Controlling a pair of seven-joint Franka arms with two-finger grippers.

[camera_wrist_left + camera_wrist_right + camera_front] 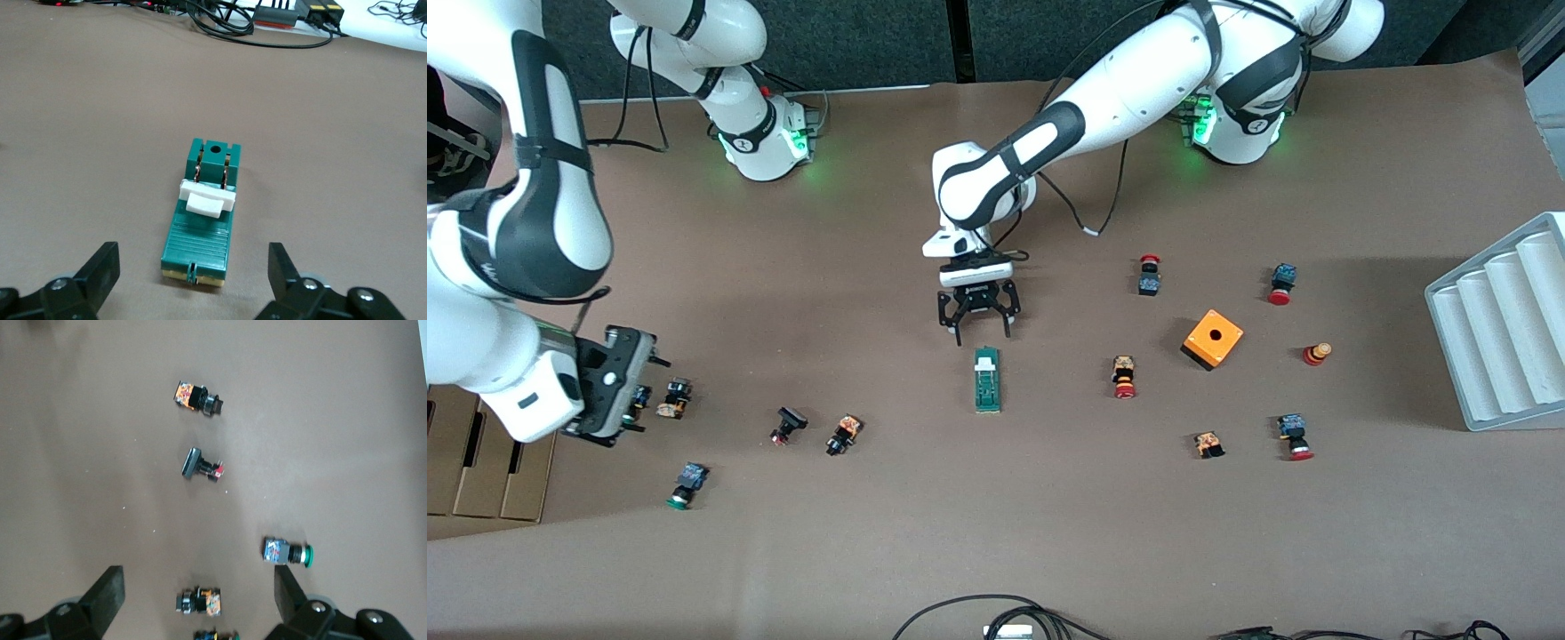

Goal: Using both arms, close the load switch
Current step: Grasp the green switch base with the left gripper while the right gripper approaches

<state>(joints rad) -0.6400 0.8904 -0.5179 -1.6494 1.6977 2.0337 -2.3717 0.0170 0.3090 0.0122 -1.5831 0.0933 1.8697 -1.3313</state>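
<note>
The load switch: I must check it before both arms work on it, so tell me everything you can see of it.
The load switch is a narrow dark-green bar, plastic by its look, lying flat on the brown table near its middle. A white block sits across its top, with two metal strips and a round hole past it; one end has a ribbed top and a pale underside. Nothing touches it. The left gripper hovers open just above its end farther from the front camera, fingers either side.
</note>
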